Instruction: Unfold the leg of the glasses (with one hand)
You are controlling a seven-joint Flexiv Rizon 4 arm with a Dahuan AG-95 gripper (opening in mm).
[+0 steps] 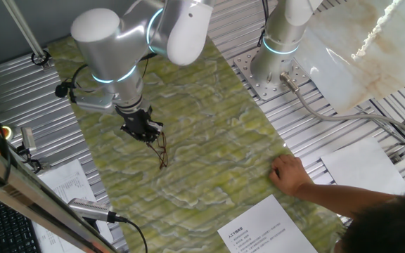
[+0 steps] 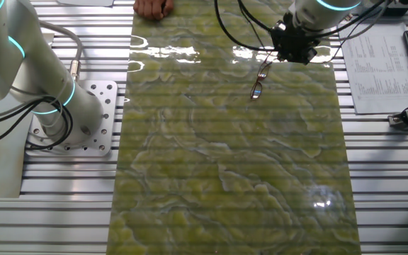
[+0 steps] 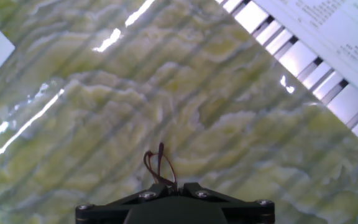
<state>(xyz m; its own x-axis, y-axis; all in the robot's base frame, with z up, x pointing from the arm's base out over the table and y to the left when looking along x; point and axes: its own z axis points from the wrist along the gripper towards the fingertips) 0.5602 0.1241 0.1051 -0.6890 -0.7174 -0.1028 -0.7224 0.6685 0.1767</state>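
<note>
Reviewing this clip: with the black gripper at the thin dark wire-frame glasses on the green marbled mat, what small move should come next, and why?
Probably a short sideways swing of the black two-finger gripper, to open the leg. The thin dark reddish-brown wire glasses hang from its fingertips toward the green marbled mat, and the hand view shows frame wire right at the fingers. Whether the leg has opened yet cannot be told.

The mat (image 1: 209,140) is patterned in mottled yellow-green with pale whitish veins, like marble. The glasses (image 1: 162,151) are framed in thin dark reddish-brown wire, and the hand (image 1: 143,128) is coloured black beneath a silver-white arm (image 1: 111,42) ringed in glowing blue. White printed paper sheets (image 1: 259,228) are seen on ribbed silver metal table (image 1: 343,119).
</note>
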